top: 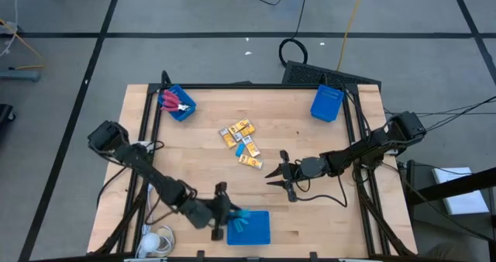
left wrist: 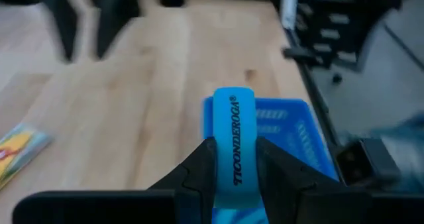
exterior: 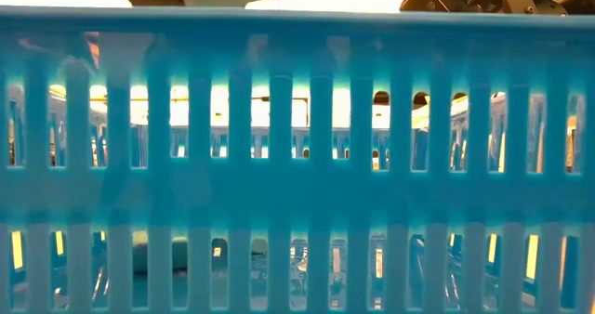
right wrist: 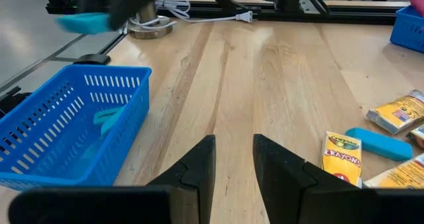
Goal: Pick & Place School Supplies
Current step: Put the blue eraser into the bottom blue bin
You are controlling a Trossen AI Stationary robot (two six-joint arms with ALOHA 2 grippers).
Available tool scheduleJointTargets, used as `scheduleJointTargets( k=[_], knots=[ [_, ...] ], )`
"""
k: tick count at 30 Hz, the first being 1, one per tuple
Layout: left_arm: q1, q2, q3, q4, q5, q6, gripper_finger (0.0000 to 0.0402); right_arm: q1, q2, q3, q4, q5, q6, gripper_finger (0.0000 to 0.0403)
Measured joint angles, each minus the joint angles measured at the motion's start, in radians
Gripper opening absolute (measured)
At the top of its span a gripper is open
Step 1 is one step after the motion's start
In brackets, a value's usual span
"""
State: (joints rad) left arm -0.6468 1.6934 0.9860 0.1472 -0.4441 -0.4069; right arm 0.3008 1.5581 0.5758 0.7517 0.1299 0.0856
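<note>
My left gripper [top: 231,215] is at the table's near edge, by the left rim of a blue slotted basket [top: 260,232], shut on a light-blue eraser [left wrist: 233,134]. Two more light-blue pieces lie inside that basket. My right gripper [top: 273,174] hovers open over bare wood right of the table's middle, touching nothing. Yellow-orange crayon packs [top: 236,130] and a light-blue eraser [top: 249,146] lie in a loose heap at the table's middle. Red-handled scissors [top: 172,101] rest in the far-left blue bin. The low view shows mostly the basket's wall [exterior: 297,119]. My left gripper pinches the light-blue eraser between its two fingers, which press on its long sides [left wrist: 222,164]. The fingers lie along the eraser, and its rounded free end [left wrist: 233,98] sticks out past the fingertips. It is lifted clear, at the near basket's left rim.
A second blue bin [top: 326,103] stands at the far right corner, and the scissors' bin [top: 180,107] at the far left. A white cable and plug [top: 159,243] lie by the near-left corner. Bare wood [top: 325,215] spreads right of the near basket.
</note>
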Motion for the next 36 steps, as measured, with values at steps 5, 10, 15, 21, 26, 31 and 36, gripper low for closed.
scheduleJointTargets(
  k=[5, 10, 15, 21, 26, 31, 36],
  knots=[
    [-0.043, 0.098, 0.152, -0.160, 0.019, 0.046, 0.0092, 0.000, 0.000, 0.000, 0.000, 0.000, 0.000, 0.0091],
    [-0.034, 0.213, 0.268, -0.234, 0.131, 0.147, 0.0092, 0.000, 0.000, 0.000, 0.000, 0.000, 0.000, 0.0091],
    [0.005, 0.271, 0.314, -0.232, 0.193, 0.230, 0.0092, 0.000, 0.000, 0.000, 0.000, 0.000, 0.000, 0.0091],
    [0.049, 0.269, 0.314, -0.237, 0.191, 0.182, 0.0092, 0.000, 0.000, 0.000, 0.000, 0.000, 0.000, 0.0091],
    [0.058, 0.269, 0.314, -0.273, 0.193, 0.140, 0.0093, 0.000, 0.000, 0.000, 0.000, 0.000, 0.000, 0.0091],
    [0.058, 0.269, 0.312, -0.273, 0.192, 0.107, 0.0093, 0.000, 0.000, 0.000, 0.000, 0.000, 0.000, 0.0091],
    [0.058, 0.269, 0.312, -0.272, 0.193, 0.106, 0.0093, 0.000, 0.000, 0.000, 0.000, 0.000, 0.000, 0.0091]
  ],
)
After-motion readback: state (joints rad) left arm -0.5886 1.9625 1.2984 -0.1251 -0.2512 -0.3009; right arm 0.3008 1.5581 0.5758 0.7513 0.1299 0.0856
